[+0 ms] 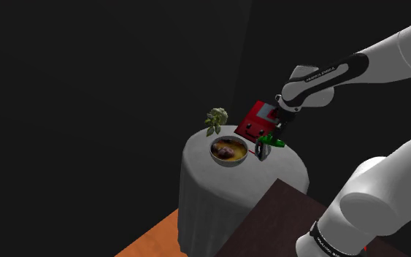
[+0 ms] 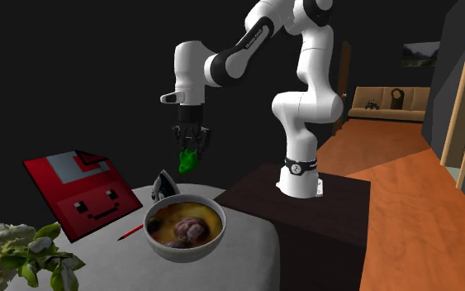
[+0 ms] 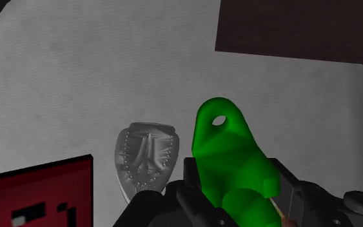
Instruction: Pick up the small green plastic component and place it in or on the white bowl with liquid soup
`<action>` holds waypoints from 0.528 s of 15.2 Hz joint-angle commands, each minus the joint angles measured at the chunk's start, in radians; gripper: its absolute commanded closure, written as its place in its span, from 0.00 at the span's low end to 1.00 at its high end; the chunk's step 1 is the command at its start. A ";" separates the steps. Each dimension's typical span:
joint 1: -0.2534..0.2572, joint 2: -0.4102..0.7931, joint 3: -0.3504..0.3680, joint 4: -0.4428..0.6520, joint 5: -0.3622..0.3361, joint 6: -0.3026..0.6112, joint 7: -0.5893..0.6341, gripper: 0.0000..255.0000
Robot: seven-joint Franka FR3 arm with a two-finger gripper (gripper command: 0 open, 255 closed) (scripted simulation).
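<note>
Risk: gripper (image 2: 191,142), clenched on the green part (image 2: 188,159), hangs in the air just past the bowl (image 2: 181,253), not over it. A release here would likely miss, and a high drop could splash soup. Count, near to far: one leafy bunch (image 2: 24,252), one bowl, one red box (image 2: 78,194), one grey piece (image 2: 165,183), one green part.

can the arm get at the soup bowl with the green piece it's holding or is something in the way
Probably yes: the tool, shut on the green piece, hangs above the table, higher than the small grey object beside the bowl, whose top is open.
</note>
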State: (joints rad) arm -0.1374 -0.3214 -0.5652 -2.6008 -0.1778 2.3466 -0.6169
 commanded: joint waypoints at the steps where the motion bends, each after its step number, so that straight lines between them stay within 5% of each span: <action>1: 0.031 0.024 0.027 0.025 0.026 -0.004 0.036 1.00; 8: 0.141 0.165 0.110 0.145 0.132 0.005 0.142 1.00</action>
State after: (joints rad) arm -0.0103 -0.1750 -0.4667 -2.4786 -0.0597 2.3570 -0.4898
